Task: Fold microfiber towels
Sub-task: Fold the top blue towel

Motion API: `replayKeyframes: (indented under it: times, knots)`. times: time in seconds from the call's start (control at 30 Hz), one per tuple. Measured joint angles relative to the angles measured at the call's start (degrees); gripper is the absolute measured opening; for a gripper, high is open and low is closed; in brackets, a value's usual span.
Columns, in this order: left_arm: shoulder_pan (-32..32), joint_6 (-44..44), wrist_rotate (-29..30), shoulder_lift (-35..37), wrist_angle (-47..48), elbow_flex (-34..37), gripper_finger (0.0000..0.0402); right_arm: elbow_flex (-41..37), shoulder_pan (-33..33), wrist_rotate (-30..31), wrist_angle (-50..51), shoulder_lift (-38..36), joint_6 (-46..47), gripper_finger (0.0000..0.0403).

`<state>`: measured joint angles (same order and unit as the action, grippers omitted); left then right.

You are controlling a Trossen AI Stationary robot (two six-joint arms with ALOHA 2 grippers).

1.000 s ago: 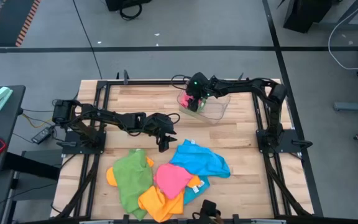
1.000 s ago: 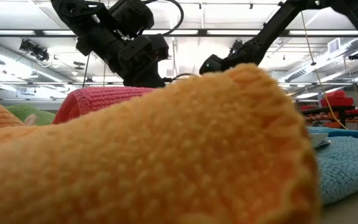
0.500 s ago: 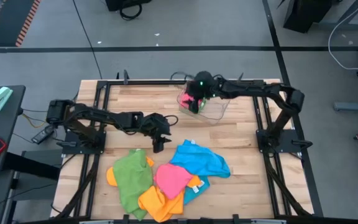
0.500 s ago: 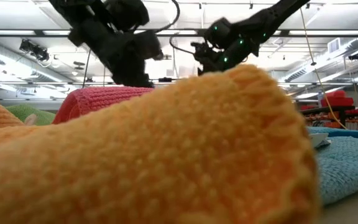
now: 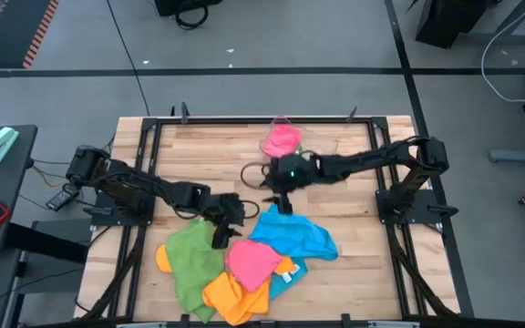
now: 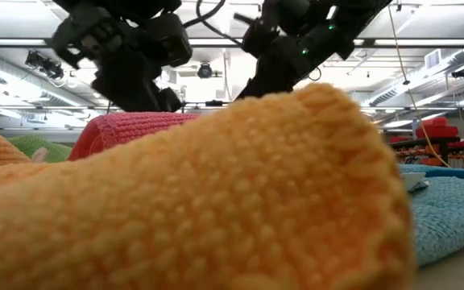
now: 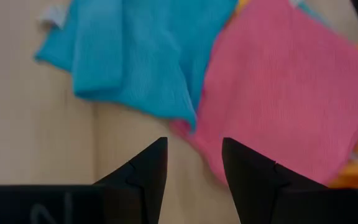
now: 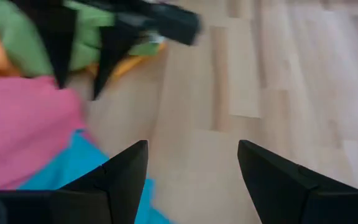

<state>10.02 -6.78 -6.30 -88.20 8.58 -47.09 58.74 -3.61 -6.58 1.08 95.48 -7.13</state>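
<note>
Both grippers are hovering empty over the towel pile (image 5: 244,260) at the table's near edge: left gripper (image 7: 194,163) part-open, right gripper (image 8: 191,163) part-open too. I'd be pinching the pink towel (image 7: 291,93) at one free corner, lifting clear of the blue towel (image 7: 135,50).

No readable text, labels, brands or numbers anywhere.

Even, bright overhead light on the counter (image 5: 335,232), shadows soft and short. At tabletop level the ceiling light strips (image 6: 425,48) glare white, and the orange towel (image 6: 216,201) fills the lens, fuzzy up close. Both wrist views smear; the other arm (image 8: 129,25) blurs dark.
</note>
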Motion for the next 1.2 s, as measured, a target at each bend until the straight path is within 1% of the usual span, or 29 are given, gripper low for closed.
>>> replayKeyframes:
  times: [0.1, 0.27, 0.37, 0.5, 0.6, 0.7, 0.9, 0.97, 1.07, 1.13, 1.2]
  knots:
    - [0.94, -2.67, 0.12, -0.28, -1.10, -0.09, 0.0162, -2.16, 3.01, 3.61, -0.01, 0.18, 0.25, 0.0259]
    - [2.15, -6.21, 0.10, -0.31, -1.47, -0.07, 0.0162, -6.57, 6.33, 6.72, -1.16, 0.50, 1.40, 0.0259]
    - [2.73, -7.69, 0.11, -0.31, -1.72, -0.07, 0.0162, -9.02, 7.68, 6.94, -1.47, 0.50, 2.70, 0.0259]
    - [3.88, -8.69, 0.17, -0.31, -1.82, -0.07, 0.0162, -11.29, 10.98, 6.58, -5.55, 0.50, 3.06, 0.0259]
    - [4.74, -8.69, 0.14, -0.31, -2.21, -0.07, 0.0162, -12.27, 13.23, 9.42, -6.07, 0.50, 3.02, 0.0259]
    - [5.16, -8.76, 0.10, -0.31, -2.69, -0.07, 0.0162, -13.25, 13.54, 13.59, -4.92, 0.50, 3.80, 0.0259]
    - [5.64, -10.64, 0.21, -0.31, -5.07, -0.07, 0.0162, -14.31, 13.57, 14.88, -2.81, 0.50, 5.24, 0.0257]
    - [5.68, -10.76, 0.17, -0.31, -5.17, -0.07, 0.0162, -14.54, 13.57, 15.14, -1.58, 0.50, 5.44, 0.0250]
    - [5.66, -12.16, 0.17, -0.31, -5.16, -0.07, 0.0162, -15.65, 13.54, 15.14, -0.59, 0.50, 6.17, 0.0229]
    - [5.66, -12.55, 0.21, -0.31, -5.18, -0.07, 0.0162, -16.51, 13.59, 15.12, -0.21, 0.50, 6.85, 0.0208]
    - [5.66, -12.58, 0.21, -0.31, -5.24, -0.07, 0.0162, -16.77, 13.58, 15.13, -0.49, 0.50, 6.97, 0.0179]
